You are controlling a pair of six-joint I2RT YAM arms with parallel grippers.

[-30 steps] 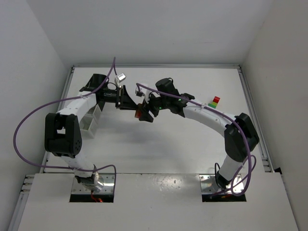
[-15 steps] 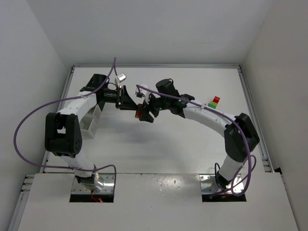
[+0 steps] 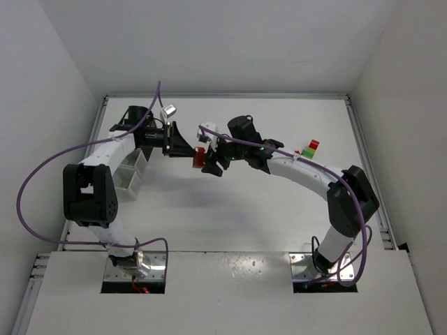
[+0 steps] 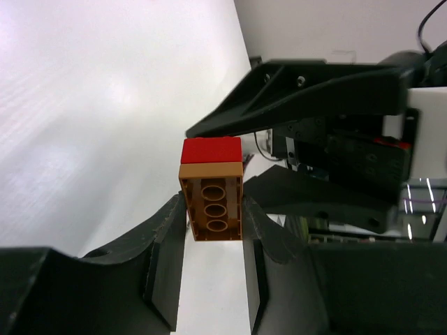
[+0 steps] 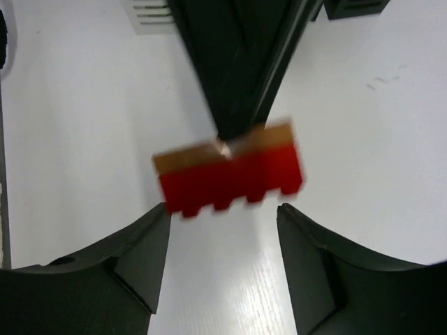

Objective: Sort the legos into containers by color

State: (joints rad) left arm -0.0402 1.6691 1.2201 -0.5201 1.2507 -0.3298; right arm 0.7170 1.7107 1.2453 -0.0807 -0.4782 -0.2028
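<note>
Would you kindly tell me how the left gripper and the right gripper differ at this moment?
The left gripper is shut on the orange brick; the right gripper stands open and grips nothing. The left gripper also carries the red brick stuck to the orange one, while the right gripper merely faces that red brick. Both are black and meet over the table.

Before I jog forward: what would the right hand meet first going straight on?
The red-on-orange plastic brick stack pinched in the left hand, centred just ahead of the open right hand. The exact gap is unclear.
</note>
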